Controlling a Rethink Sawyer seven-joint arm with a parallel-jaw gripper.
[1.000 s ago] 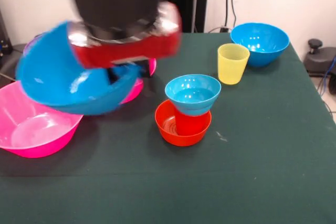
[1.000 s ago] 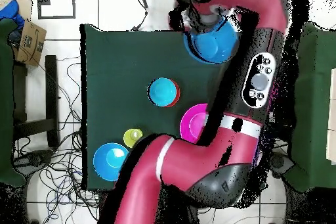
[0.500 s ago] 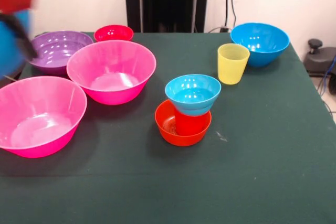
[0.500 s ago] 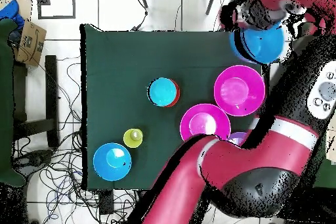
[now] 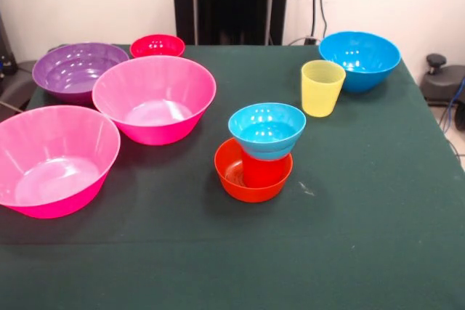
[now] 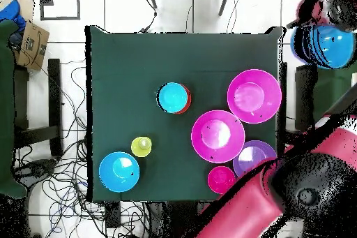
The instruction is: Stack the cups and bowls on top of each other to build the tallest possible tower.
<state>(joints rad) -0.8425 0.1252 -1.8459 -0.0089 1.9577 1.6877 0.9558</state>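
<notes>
Swung clear of the table (image 5: 363, 237) since a moment ago, with the large blue bowl (image 6: 322, 44) carried past the table's edge in the overhead view; gone from the front view entirely. Gripper (image 6: 312, 12) just beside that bowl's rim; cannot tell how the fingers stand. Near mid-table: small orange bowl (image 5: 234, 176), red cup (image 5: 263, 171) upright in it, small light-blue bowl (image 5: 267, 130) on top. Beside: yellow cup (image 5: 322, 88) and second blue bowl (image 5: 360, 59). Opposite side: two pink bowls (image 5: 154, 98), purple bowl (image 5: 78, 70), small red bowl (image 5: 157, 45)
</notes>
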